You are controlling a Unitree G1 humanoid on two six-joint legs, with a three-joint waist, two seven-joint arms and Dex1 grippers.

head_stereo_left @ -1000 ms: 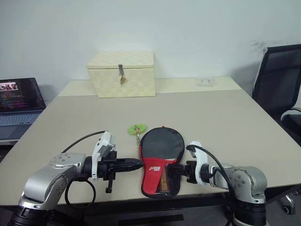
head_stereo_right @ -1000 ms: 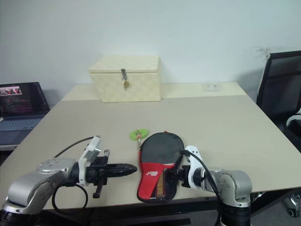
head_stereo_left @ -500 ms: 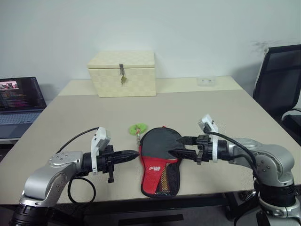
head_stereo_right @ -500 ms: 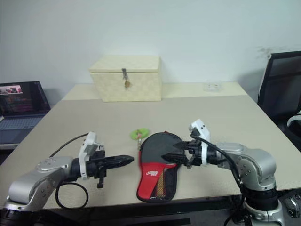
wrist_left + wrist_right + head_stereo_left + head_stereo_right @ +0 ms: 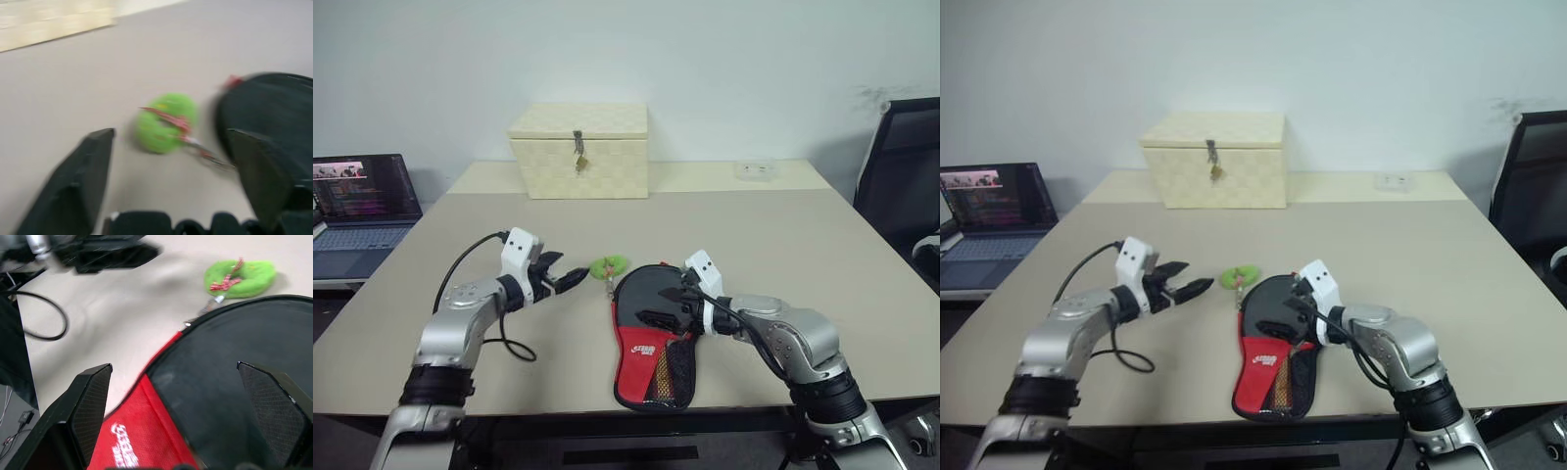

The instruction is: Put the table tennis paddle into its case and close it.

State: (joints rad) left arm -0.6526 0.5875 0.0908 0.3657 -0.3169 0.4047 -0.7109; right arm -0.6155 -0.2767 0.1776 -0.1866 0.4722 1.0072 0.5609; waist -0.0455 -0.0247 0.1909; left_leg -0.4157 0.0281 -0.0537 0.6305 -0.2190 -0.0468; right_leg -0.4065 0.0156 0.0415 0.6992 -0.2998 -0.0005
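Both claws are spread wide and hold nothing. On the robot's left, the left gripper [image 5: 570, 281] hangs just above the table [image 5: 783, 235], and its tips point at the green pull tag [image 5: 608, 265], which lies a little way ahead of them. My guess is that it lines up there because that tag is what pulls the zip shut. That arm reaches forward with the elbow bent, and a black cable [image 5: 514, 348] loops on the table under it.

The right gripper [image 5: 661, 305] hovers over the round black top of the case [image 5: 651, 338], one finger on each side of that part (I cannot tell if a finger touches the cloth). I think it is there to hold the case flat while the zip gets pulled. That arm bends in from the right, with the wrist turned toward the middle.

The case lies flat near the front edge of the table. Whether the paddle is inside it, I cannot tell. A cream box [image 5: 579, 152] stands well apart at the back.
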